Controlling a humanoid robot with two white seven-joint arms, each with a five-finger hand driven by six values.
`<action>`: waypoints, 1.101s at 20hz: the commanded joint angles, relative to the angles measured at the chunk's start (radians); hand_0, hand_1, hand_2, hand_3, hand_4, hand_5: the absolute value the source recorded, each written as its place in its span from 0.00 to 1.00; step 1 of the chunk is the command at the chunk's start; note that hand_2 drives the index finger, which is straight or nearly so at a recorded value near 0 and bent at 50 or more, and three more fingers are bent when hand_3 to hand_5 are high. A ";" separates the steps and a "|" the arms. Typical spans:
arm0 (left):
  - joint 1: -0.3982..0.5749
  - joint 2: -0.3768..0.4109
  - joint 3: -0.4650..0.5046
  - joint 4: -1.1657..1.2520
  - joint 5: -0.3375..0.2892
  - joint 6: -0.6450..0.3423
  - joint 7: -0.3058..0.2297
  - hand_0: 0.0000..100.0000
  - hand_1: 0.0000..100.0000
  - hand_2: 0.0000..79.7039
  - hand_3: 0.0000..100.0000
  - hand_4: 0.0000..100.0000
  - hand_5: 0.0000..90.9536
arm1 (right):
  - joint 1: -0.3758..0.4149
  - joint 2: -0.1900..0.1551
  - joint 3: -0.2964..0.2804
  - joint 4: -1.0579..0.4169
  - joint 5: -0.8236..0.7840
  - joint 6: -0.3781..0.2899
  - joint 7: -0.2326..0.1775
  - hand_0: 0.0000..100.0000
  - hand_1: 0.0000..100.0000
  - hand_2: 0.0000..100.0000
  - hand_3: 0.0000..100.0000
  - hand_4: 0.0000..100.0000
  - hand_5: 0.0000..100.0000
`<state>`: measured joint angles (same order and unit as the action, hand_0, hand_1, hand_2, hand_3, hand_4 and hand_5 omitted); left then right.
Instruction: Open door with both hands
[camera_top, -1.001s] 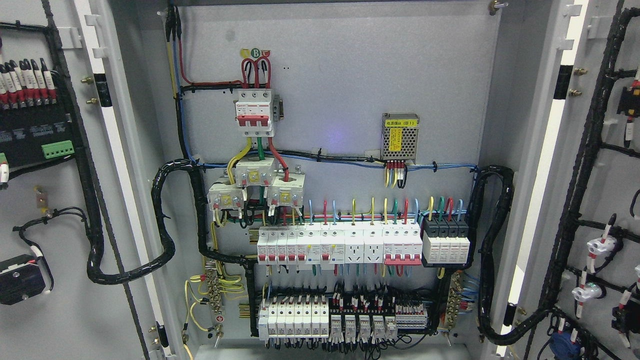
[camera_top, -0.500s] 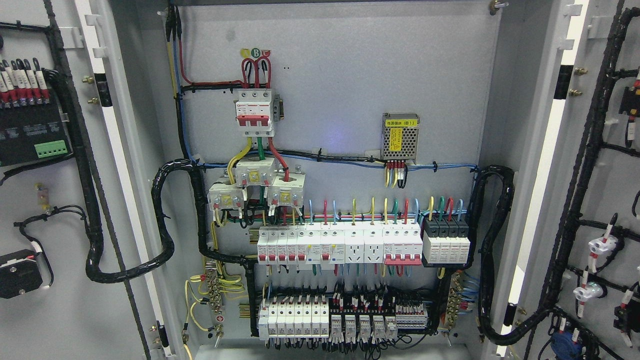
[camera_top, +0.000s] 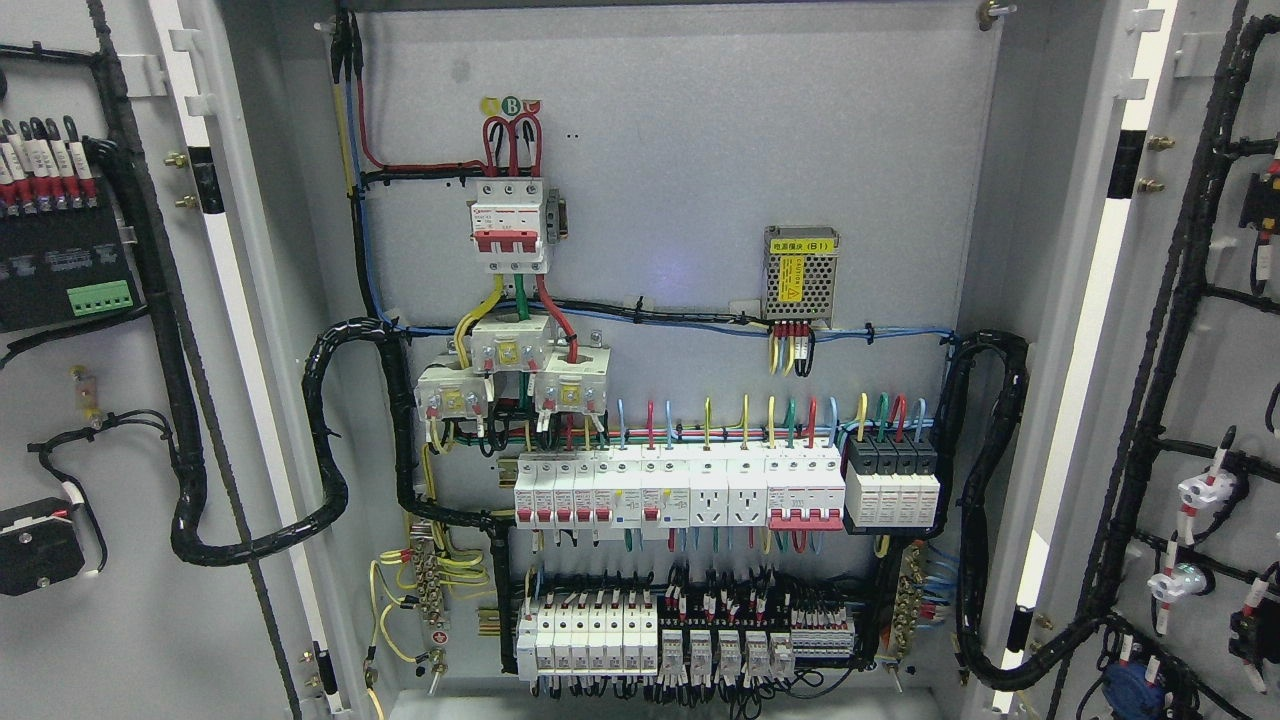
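No robot hand anywhere in the head view, left or right, so there is no telling whether the fingers are spread or curled, and no arm pose to call; both arms are out of the picture. What has just changed sits on the left door (camera_top: 110, 400): its black module (camera_top: 40, 545) and the row of red-tipped terminals (camera_top: 45, 160) have slid a touch further toward the left edge over the last second, and hardly at all in the last half of it; that reads as the door swinging its final bit and settling. The right door (camera_top: 1200, 350) shows its wired inner face just as before; its black harness (camera_top: 1165, 330) has not shifted. Between them the cabinet (camera_top: 680, 150) stands wide open, main breaker (camera_top: 510, 225) up top, the long row of breakers (camera_top: 680, 495) lower down, the power supply (camera_top: 800, 275) on the right; both doors are folded right back, so by my judgement the opening is as good as done.
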<state>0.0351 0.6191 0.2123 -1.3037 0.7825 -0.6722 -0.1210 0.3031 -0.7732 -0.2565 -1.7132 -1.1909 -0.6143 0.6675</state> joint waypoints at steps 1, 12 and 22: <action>0.011 -0.001 -0.016 -0.014 0.003 -0.003 0.000 0.00 0.00 0.00 0.00 0.04 0.00 | -0.004 -0.003 0.006 -0.014 0.001 0.001 -0.005 0.00 0.00 0.00 0.00 0.00 0.00; 0.032 -0.001 -0.030 -0.163 0.004 -0.003 0.001 0.00 0.00 0.00 0.00 0.04 0.00 | -0.004 0.005 0.117 -0.143 0.033 -0.001 -0.051 0.00 0.00 0.00 0.00 0.00 0.00; 0.143 -0.006 -0.030 -0.348 0.004 -0.003 0.001 0.00 0.00 0.00 0.00 0.04 0.00 | -0.051 0.012 0.293 -0.155 0.148 -0.004 -0.154 0.00 0.00 0.00 0.00 0.00 0.00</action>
<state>0.1183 0.6173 0.1889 -1.4894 0.7863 -0.6745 -0.1190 0.2730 -0.7670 -0.1115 -1.8257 -1.0882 -0.6171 0.5356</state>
